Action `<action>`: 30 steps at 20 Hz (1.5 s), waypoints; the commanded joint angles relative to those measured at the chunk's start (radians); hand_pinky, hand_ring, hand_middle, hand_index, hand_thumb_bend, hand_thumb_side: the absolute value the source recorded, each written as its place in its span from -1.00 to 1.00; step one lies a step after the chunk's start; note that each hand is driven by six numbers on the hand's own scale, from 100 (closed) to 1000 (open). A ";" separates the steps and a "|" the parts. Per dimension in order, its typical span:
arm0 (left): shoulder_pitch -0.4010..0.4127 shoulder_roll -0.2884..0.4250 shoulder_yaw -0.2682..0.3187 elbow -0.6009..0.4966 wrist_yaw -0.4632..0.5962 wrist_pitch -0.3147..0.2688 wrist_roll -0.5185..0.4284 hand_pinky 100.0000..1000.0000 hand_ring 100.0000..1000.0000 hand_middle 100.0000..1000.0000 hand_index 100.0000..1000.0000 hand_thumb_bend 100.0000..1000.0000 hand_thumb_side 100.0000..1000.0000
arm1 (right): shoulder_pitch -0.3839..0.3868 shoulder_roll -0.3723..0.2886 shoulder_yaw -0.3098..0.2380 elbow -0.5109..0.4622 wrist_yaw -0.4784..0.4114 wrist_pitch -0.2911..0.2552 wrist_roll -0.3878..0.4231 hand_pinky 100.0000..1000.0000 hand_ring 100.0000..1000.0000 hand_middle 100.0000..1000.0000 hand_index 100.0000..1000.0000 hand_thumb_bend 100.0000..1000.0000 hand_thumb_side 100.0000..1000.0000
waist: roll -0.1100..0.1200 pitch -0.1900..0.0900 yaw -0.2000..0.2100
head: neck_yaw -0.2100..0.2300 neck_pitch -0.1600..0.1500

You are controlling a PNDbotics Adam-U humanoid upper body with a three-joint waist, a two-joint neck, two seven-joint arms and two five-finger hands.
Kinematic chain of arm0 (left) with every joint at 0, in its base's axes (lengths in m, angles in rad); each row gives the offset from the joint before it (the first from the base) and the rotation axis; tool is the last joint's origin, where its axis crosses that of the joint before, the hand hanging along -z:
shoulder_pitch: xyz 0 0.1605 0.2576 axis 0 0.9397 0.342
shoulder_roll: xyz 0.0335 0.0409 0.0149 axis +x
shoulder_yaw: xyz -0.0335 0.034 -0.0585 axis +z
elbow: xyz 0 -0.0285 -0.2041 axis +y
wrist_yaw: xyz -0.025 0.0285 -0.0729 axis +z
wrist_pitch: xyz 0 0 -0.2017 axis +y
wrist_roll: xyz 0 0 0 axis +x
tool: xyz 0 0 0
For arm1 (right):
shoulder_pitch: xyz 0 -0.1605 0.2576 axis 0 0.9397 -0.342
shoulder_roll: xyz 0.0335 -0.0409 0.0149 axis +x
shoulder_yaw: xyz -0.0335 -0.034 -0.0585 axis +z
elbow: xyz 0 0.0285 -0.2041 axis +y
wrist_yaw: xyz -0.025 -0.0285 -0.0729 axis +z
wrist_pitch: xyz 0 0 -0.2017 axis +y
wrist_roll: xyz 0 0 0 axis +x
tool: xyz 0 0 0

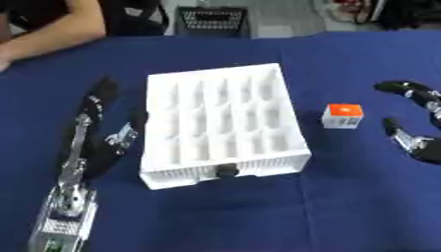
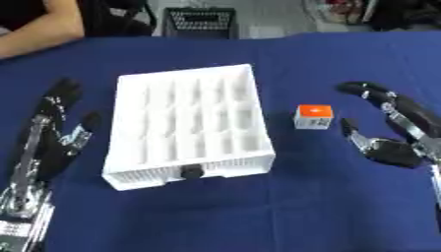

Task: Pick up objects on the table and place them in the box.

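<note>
In the left eye view, the white box (image 1: 222,125) sits at the centre of the blue table (image 1: 344,206), and the small cube (image 1: 343,116) lies at its 3 o'clock. My left hand (image 1: 102,135) rests at 9 o'clock, fingers straight.

In the right eye view, my right hand (image 2: 392,133) waits at 3 o'clock of the cube, fingers wide, holding nothing.

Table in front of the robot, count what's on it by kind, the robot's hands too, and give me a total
White box with compartments: 1
Small cube, orange on top with white sides: 1
Robot hands: 2, the left hand beside the box, the right hand beside the cube, both open
Total: 4
</note>
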 commanded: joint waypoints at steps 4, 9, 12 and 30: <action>-0.003 0.008 0.000 -0.015 0.003 -0.002 -0.005 1.00 0.83 0.79 1.00 0.56 0.20 | -0.017 -0.138 0.023 0.044 -0.004 -0.049 -0.022 1.00 0.94 0.73 0.87 -0.88 0.18 | -0.004 -0.014 0.003 | 0.005 -0.019; -0.003 0.010 -0.001 -0.015 0.003 -0.003 -0.007 1.00 0.83 0.79 1.00 0.56 0.20 | -0.036 -0.226 0.050 0.123 -0.012 -0.098 -0.045 1.00 0.95 0.72 0.87 -0.85 0.18 | -0.005 -0.014 0.003 | 0.005 -0.021; -0.003 0.011 -0.001 -0.015 0.004 -0.002 -0.007 1.00 0.83 0.79 1.00 0.56 0.20 | -0.039 -0.241 0.055 0.141 -0.004 -0.112 -0.055 1.00 0.96 0.72 0.87 -0.84 0.17 | -0.005 -0.015 0.001 | 0.005 -0.024; -0.001 0.015 -0.007 -0.013 0.005 -0.003 -0.013 1.00 0.83 0.79 1.00 0.56 0.20 | -0.167 -0.373 0.159 0.320 0.055 -0.226 -0.077 1.00 0.91 0.66 0.85 -0.43 0.24 | -0.010 -0.020 0.011 | 0.000 -0.028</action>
